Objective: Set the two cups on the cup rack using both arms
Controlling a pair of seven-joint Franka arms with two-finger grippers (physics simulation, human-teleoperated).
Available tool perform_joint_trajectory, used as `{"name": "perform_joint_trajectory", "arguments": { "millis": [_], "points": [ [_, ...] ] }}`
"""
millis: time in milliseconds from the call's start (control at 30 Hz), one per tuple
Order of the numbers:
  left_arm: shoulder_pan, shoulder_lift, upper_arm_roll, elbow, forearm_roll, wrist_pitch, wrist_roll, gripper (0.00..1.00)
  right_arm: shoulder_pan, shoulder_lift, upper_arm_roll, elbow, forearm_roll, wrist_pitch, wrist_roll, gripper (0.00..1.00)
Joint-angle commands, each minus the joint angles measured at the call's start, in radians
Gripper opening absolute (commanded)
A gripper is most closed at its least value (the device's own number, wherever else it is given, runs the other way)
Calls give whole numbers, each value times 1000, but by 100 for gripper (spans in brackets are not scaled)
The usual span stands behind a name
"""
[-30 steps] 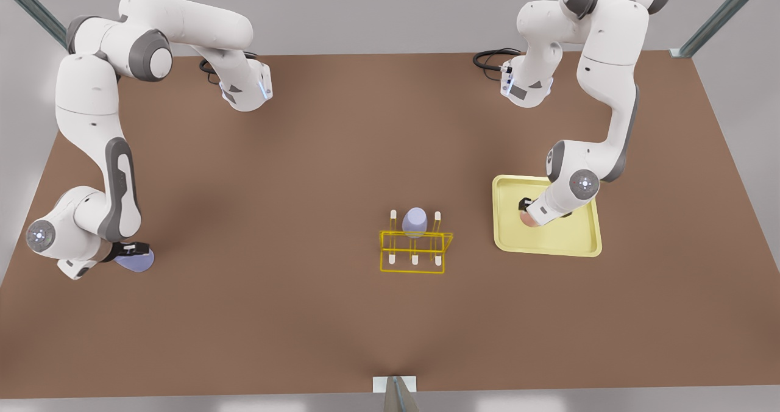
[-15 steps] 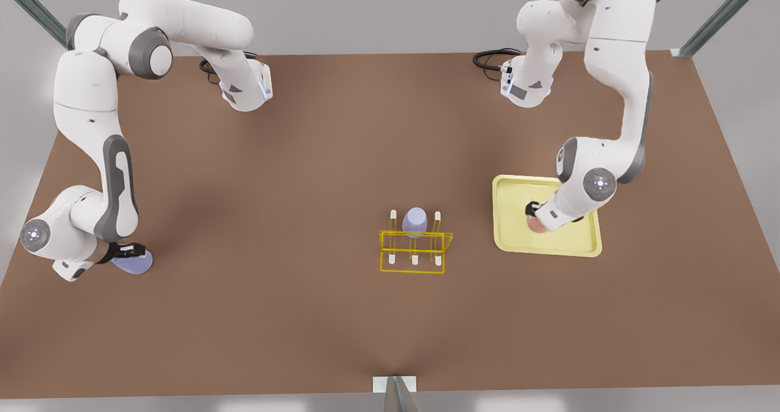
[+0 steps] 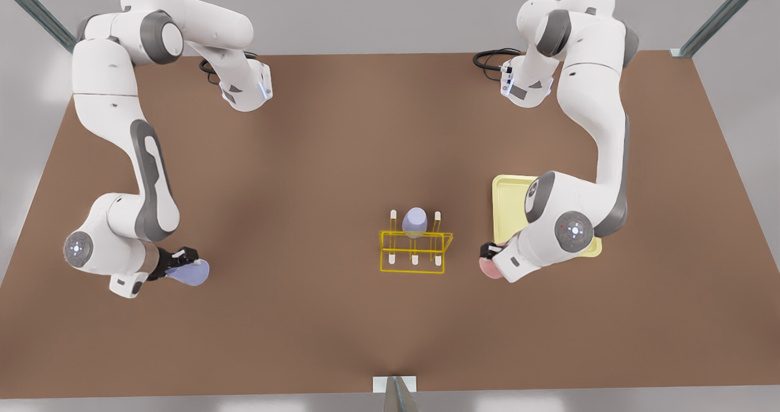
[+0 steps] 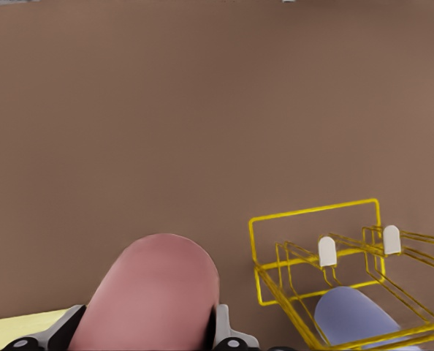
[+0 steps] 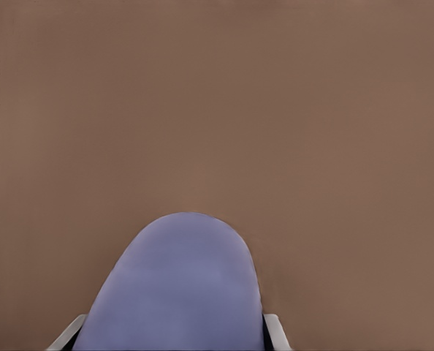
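Evidently both cups were already gripped and on their way to the rack. The left tool [image 3: 491, 259], on the front view's right, was clamped on the salmon pink tapered tumbler [image 3: 489, 268], held clear of the pale yellow flat square tray [image 3: 510, 194] and just beside the small bright yellow wire cup rack with white-tipped pegs [image 3: 415, 250]. Its wrist view showed the pink tumbler [image 4: 155, 296] between the fingers [image 4: 228, 330], with the rack [image 4: 326, 274] close ahead. The right tool [image 3: 178, 261], on the front view's left, was closed on the pale lavender tapered tumbler [image 3: 189, 272], well apart from the rack, above bare brown surface [image 3: 304, 174]. A second lavender tumbler [image 3: 415, 221] already sat on a back peg of the rack.

The carrying step seemed in hand. Next, by my judgement, each cup would need bringing mouth-down over a free peg, the pink one soonest, avoiding the occupied peg and the thin wires.
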Motion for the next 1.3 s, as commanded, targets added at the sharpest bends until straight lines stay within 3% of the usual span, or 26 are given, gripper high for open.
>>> {"name": "perform_joint_trajectory", "arguments": {
  "millis": [0,300,500,533,567,700,767,867,933,967,1133,1267],
  "points": [
    [-27,16,-1,33,-24,-30,-262,86,1,-2,32,11,0,-38,1,83],
    [-127,71,1,83,-70,29,-389,86,31,23,210,81,129,-56,54,83],
    [-153,119,3,94,-69,129,-407,87,117,40,228,147,203,-50,62,83],
    [-153,125,3,94,-69,131,-407,90,145,55,228,178,203,-49,64,83],
    [-156,126,3,91,-69,138,-407,100,165,69,228,199,204,-47,64,83],
    [-151,125,15,85,-40,73,-401,100,203,101,228,233,224,-37,80,83],
    [-75,44,42,88,130,-207,-377,100,226,101,228,244,232,-33,82,83],
    [79,-168,44,90,150,-544,23,100,269,103,228,254,266,6,83,83],
    [103,-272,42,51,163,-569,171,100,291,109,227,254,292,32,83,83],
    [90,-432,41,-165,220,-489,203,100,306,112,228,254,302,62,83,83],
    [97,-451,32,-153,170,-661,203,100,383,158,219,305,344,128,83,83],
    [125,-449,33,-153,120,-616,205,100,416,190,214,337,348,166,85,83]
  ]
}}
